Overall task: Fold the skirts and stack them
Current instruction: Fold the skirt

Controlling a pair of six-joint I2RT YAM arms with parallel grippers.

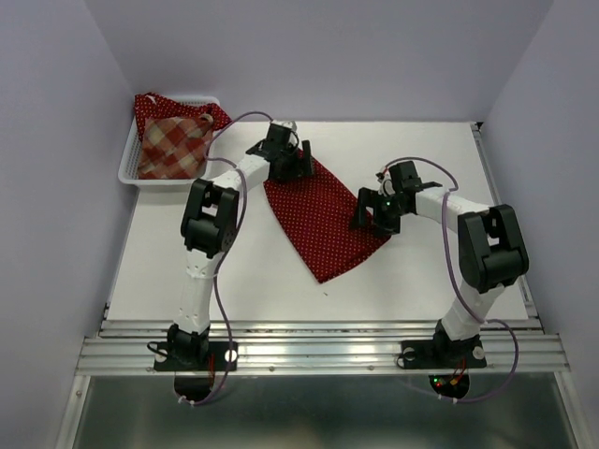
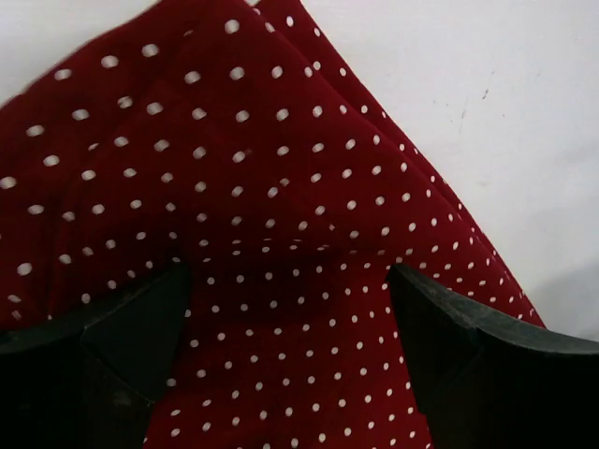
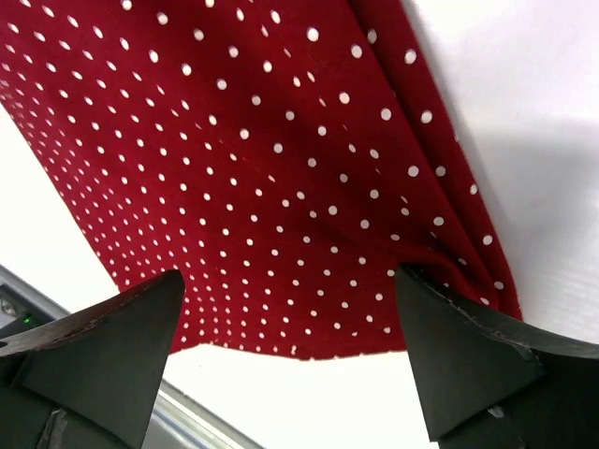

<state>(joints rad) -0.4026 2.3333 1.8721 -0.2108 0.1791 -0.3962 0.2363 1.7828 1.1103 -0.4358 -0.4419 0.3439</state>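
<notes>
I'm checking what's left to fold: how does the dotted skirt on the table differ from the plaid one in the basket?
The dotted skirt is dark red with small white dots; the plaid skirt is red-and-tan check. The dotted skirt lies spread flat on the table; the plaid skirt sits in the white basket. Both are soft cloth with red in them.

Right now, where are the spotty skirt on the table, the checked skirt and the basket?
spotty skirt [image 1: 323,220]: top view, its middle.
checked skirt [image 1: 171,145]: top view, its middle.
basket [image 1: 140,180]: top view, its near rim.
</notes>
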